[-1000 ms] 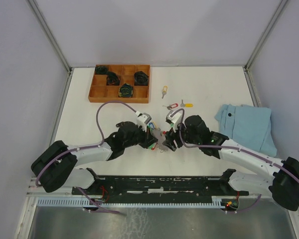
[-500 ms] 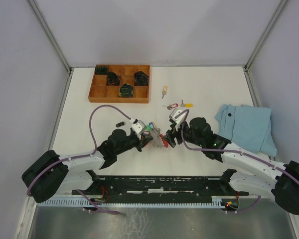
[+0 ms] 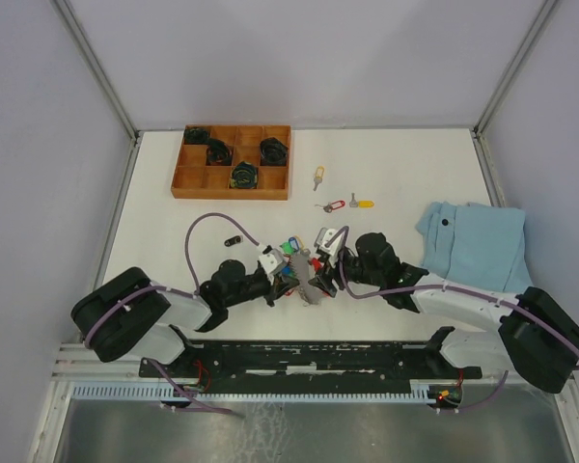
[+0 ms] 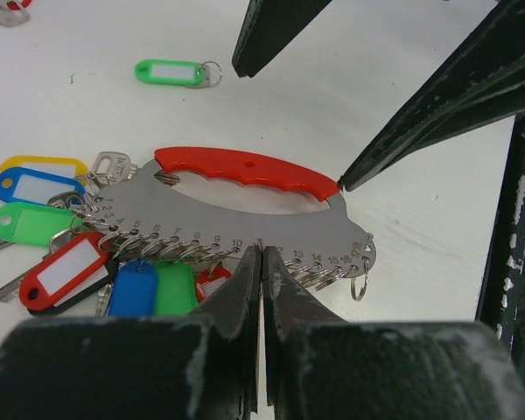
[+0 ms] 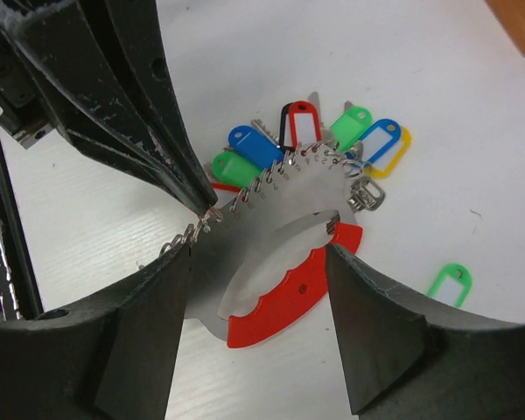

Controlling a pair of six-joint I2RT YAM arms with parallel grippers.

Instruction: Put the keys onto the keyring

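On the worktop, both arms were found about where they had been a second before. The keyring had stayed with them and lay near the middle of the near edge. The left tool was clamped on its metal plate. The right tool stood apart, straddling the red handle. The loose keys were left unmoved, right of centre toward the far edge. Judged: the keyring was only repositioned, and no key was added.
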